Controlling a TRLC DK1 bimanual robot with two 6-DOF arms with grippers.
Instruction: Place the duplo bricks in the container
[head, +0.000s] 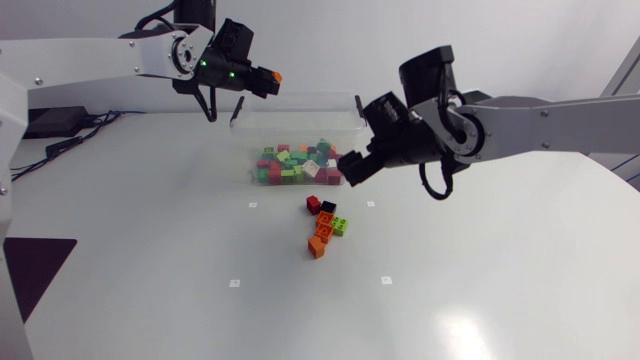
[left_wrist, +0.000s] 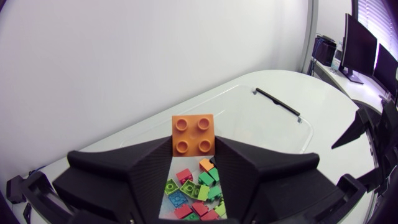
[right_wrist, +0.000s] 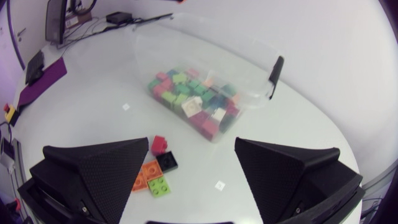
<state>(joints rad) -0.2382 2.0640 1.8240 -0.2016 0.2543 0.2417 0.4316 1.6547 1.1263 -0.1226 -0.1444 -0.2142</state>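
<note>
Here, left hand (left_wrist: 193, 151) pinches orange brick (left_wrist: 193, 132) over container (head: 296, 108); right hand (right_wrist: 191, 149) spread.

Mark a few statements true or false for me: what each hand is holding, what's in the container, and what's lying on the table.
1. The left hand is shut on an orange duplo brick. True.
2. The right hand holds a red brick. False: it is open and empty, and the red brick lies on the table.
3. The container is empty. False: it holds many coloured bricks.
4. A black brick lies on the table outside the container. True.
</note>
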